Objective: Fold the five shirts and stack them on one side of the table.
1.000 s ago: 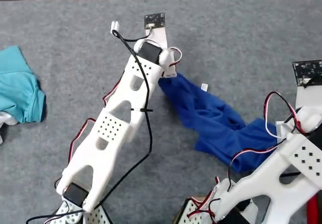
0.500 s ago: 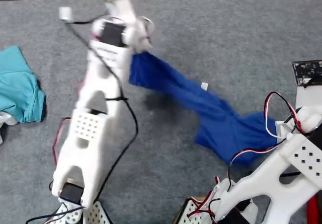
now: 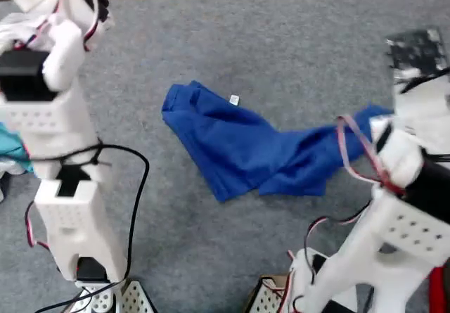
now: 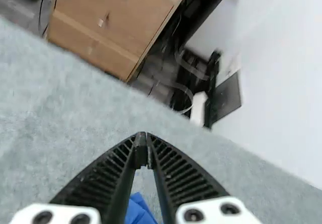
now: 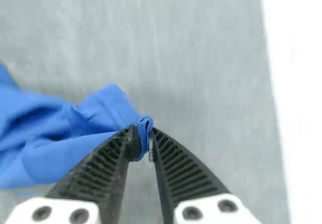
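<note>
Starting at 9 o'clock on the grey table [image 3: 295, 39], I've got a sliver of teal shirt [image 3: 8, 150] peeking out at the edge, mostly hidden behind my left arm [image 3: 63, 151], which stands tall on that side and rises toward the overhead camera. On its wrist feed the left gripper [image 4: 142, 149] has its fingers pressed together tip to tip with nothing between them, pointing out over the carpet toward a wooden cabinet [image 4: 113, 25] beyond the table's far edge. A scrap of blue cloth [image 4: 133, 210] shows low down behind the fingers, and it's not pinched.

Moving to the middle, the blue shirt [image 3: 246, 144] lies crumpled and stretched across the table, one bunched end out toward 10 o'clock, the body sagging through the centre toward 6, and a long tail running off to 3 o'clock. A small white label [image 3: 234, 100] sits on its upper edge near the 10 o'clock end. It's on the surface except for its lifted right end, unfolded, well apart from the teal one.

Over at 3 o'clock, my right arm [image 3: 408, 214] leans in from the near corner. The right gripper [image 5: 142, 136] is clamped on a folded edge of the blue shirt, the cloth bulging up between the two black ribbed fingers [image 5: 108, 161] right at their tips, with the rest of the fabric trailing away from it over the grey
</note>
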You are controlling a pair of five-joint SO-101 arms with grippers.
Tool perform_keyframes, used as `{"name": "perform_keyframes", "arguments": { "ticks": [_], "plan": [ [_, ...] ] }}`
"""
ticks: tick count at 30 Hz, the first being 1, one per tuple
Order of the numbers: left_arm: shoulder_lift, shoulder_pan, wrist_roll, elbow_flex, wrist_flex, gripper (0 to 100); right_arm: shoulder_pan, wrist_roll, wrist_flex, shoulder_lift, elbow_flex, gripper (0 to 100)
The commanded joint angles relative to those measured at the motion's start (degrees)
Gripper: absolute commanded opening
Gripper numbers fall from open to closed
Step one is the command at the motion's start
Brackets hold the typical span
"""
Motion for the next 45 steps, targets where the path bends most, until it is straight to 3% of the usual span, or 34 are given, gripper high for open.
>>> {"name": "perform_keyframes", "arguments": {
  "ticks": [1,4,11,16,19,24,36,45],
  "plan": [
    [-8.0,0.4,0.1,8.9,0.7,2,-10.1,-1.1,-1.1,-0.7,-8.1,0.6],
    [-14.6,4.7,-0.2,28.2,0.7,2,-14.5,-0.9,-2.2,-0.7,-5.4,0.6],
    [-30.6,26.4,-11.8,83.7,-0.6,2,-10.7,4.7,-16.0,-0.7,13.3,0.6],
    [-38.0,36.8,-20.8,105.7,-13.4,3,-7.9,7.1,-26.8,-0.7,24.8,0.6],
    [-40.0,38.3,-29.6,113.8,-19.3,11,-6.7,7.1,-29.6,-0.7,28.9,0.6],
    [-40.0,38.4,-29.7,121.7,-27.3,26,-6.5,6.8,-29.9,-0.7,32.6,0.6],
    [-39.9,38.6,-29.6,137.8,-54.5,26,-2.9,5.1,-30.6,-0.7,33.6,0.6],
    [-39.9,38.4,-29.7,142.9,-60.8,26,-2.9,5.0,-30.3,-0.7,33.6,0.6]
  ]
}}
